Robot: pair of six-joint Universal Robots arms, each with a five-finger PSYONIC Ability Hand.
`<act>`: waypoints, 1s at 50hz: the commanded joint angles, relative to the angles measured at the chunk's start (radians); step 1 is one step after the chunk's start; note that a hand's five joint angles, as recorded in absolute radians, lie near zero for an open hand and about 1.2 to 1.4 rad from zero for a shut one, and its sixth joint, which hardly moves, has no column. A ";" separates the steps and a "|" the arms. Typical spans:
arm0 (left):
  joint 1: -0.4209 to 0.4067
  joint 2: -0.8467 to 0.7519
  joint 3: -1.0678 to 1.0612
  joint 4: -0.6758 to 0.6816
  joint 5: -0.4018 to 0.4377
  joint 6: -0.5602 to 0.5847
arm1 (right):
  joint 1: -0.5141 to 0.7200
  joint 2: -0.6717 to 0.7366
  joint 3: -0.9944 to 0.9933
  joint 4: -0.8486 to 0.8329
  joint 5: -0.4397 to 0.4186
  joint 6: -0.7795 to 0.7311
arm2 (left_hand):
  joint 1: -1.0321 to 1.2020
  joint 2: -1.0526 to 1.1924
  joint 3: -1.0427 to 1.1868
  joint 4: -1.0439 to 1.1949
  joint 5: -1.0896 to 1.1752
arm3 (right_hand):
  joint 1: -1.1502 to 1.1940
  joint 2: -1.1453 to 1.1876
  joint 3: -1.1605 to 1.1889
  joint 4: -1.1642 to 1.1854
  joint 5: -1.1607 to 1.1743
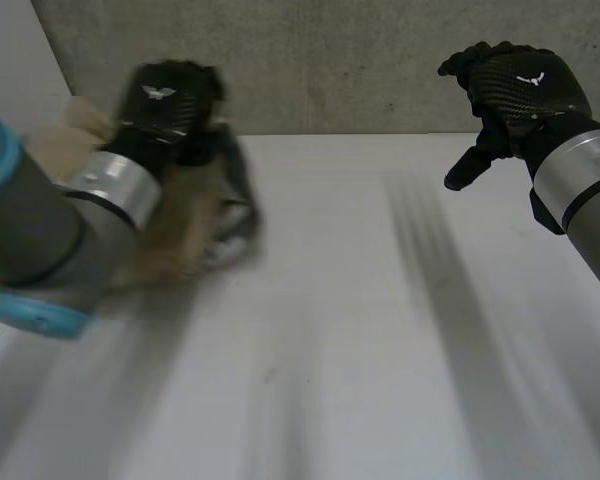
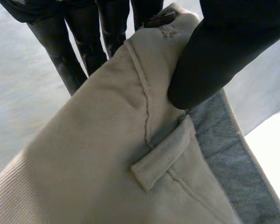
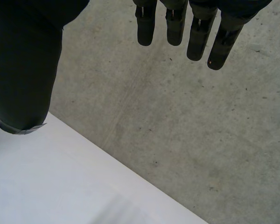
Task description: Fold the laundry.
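**Left hand is holding the tan trousers**

The left hand (image 1: 166,98) is gripping a pair of tan trousers (image 1: 180,230) at the far left side of the white table (image 1: 380,350). In the left wrist view, the thumb (image 2: 224,56) is pressing down on the waistband, and the fingers (image 2: 60,51) are sitting on the other side of the cloth, so the hand is pinching the top edge. A belt loop (image 2: 163,151) is lying just below the thumb, and a dark button (image 2: 161,18) is peeking out near the fingers. A grey lining (image 2: 228,154) is showing along the inside of the waistband. In the head view, the trousers are hanging down from the hand in a bunch. I cannot tell if they are touching the table.

The right hand (image 1: 520,88) is hovering up high at the far right, well apart from the trousers. Its fingers (image 3: 177,23) are pointing out loosely and are holding nothing. The grey concrete wall (image 1: 330,60) is standing behind the table.
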 commanded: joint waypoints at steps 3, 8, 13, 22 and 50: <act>-0.260 -0.204 0.109 -0.011 0.001 -0.147 | -0.018 -0.003 0.004 0.003 0.001 0.000 | -0.409 -0.479 -0.470 -0.490 -0.426 | -0.024 -0.049 -0.045 -0.062 -0.066; -0.265 -0.232 0.150 -0.055 -0.002 -0.150 | -0.021 -0.002 0.006 0.012 0.001 0.000 | -0.948 -1.018 -1.009 -1.029 -0.965 | -0.024 -0.049 -0.045 -0.062 -0.066; -0.242 -0.172 0.121 -0.084 -0.001 -0.145 | -0.027 0.000 -0.008 0.072 -0.006 -0.025 | -0.945 -1.014 -1.005 -1.025 -0.961 | -0.024 -0.049 -0.045 -0.062 -0.066; -0.082 0.030 -0.086 -0.199 -0.002 -0.141 | -0.015 0.011 0.007 0.257 -0.048 -0.326 | -0.915 -0.985 -0.976 -0.996 -0.932 | -0.024 -0.049 -0.045 -0.062 -0.066; 0.045 0.064 -0.512 -0.291 -0.091 0.289 | 0.127 0.182 0.394 0.091 -0.078 -0.207 | -0.510 -0.580 -0.571 -0.590 -0.527 | 0.150 0.125 0.130 0.112 0.108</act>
